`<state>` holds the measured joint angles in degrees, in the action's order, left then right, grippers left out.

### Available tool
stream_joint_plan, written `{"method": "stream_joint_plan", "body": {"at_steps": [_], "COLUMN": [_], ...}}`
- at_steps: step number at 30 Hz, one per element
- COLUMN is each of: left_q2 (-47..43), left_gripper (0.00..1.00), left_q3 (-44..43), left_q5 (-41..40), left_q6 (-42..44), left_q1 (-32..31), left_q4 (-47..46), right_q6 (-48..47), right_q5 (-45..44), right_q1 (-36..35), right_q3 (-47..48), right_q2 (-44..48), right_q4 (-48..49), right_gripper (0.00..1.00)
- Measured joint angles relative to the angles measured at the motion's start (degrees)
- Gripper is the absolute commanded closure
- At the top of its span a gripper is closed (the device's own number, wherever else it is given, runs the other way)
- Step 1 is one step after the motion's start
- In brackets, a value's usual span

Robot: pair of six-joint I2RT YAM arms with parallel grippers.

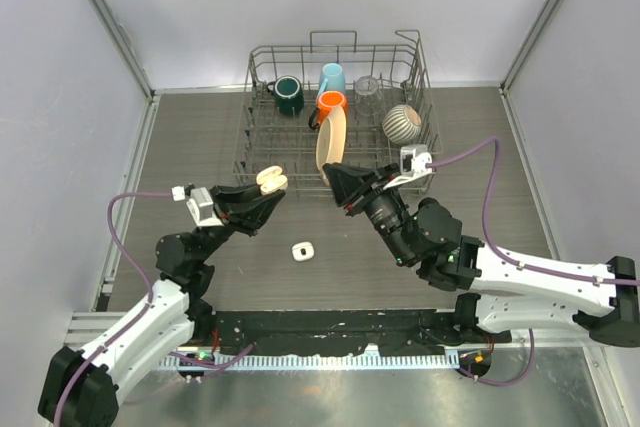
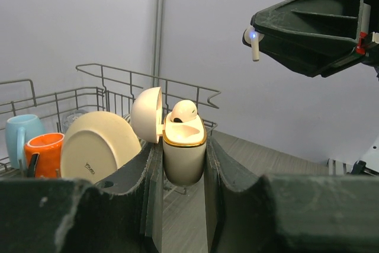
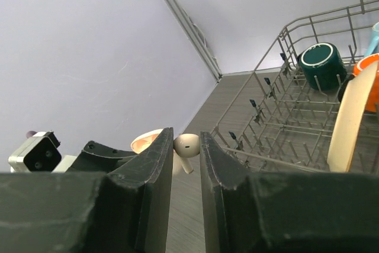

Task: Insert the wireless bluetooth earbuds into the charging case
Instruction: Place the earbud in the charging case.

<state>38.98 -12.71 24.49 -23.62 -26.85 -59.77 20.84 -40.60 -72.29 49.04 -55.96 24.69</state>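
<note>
Left pincer (image 2: 183, 170) clamps the open charging case (image 2: 184, 146), one earbud (image 2: 184, 109) seated inside. Right pincer (image 3: 185, 146) pinches a second earbud (image 3: 188, 144) nearby. Dish rack (image 1: 300, 47) holds mugs (image 1: 289, 95) and plate (image 1: 331, 140). Small white item (image 1: 303, 250), possibly another case, lies on grey desk (image 1: 200, 137).

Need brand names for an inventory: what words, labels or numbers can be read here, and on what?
Small dark print on the cream plate, left wrist view: too small and blurred to read.
Charging case: no text visible.
Nothing else shows any legible text.
</note>
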Motion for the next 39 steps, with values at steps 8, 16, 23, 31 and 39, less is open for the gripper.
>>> {"method": "stream_joint_plan", "body": {"at_steps": [8, 16, 23, 31, 39], "left_q2": [1.84, 2.71, 3.72, 4.46, 4.70], "left_gripper": [1.00, 1.00, 1.00, 1.00, 1.00], "left_q3": [0.00, 0.00, 0.00, -0.02, -0.02], "left_q5": [2.10, 3.69, 4.26, 4.55, 4.50], "left_q6": [-0.44, -1.75, -2.75, -3.41, -3.43], "left_q1": [0.00, 0.00, 0.00, -0.04, -0.15], "left_q4": [-0.83, -1.73, -3.43, -4.31, -5.16], "right_q6": [-0.59, -0.48, -0.33, -0.59, -0.57], "right_q5": [3.17, 5.86, 7.10, 7.58, 8.74], "right_q1": [-0.35, -0.37, -0.42, -0.42, -0.98], "right_q3": [3.32, 5.84, 6.80, 7.76, 8.90], "right_q2": [-5.49, -10.29, -13.66, -15.78, -17.31], "right_q4": [2.19, 3.80, 4.48, 4.44, 4.35], "right_gripper": [0.99, 0.99, 0.99, 0.99, 0.99]}}
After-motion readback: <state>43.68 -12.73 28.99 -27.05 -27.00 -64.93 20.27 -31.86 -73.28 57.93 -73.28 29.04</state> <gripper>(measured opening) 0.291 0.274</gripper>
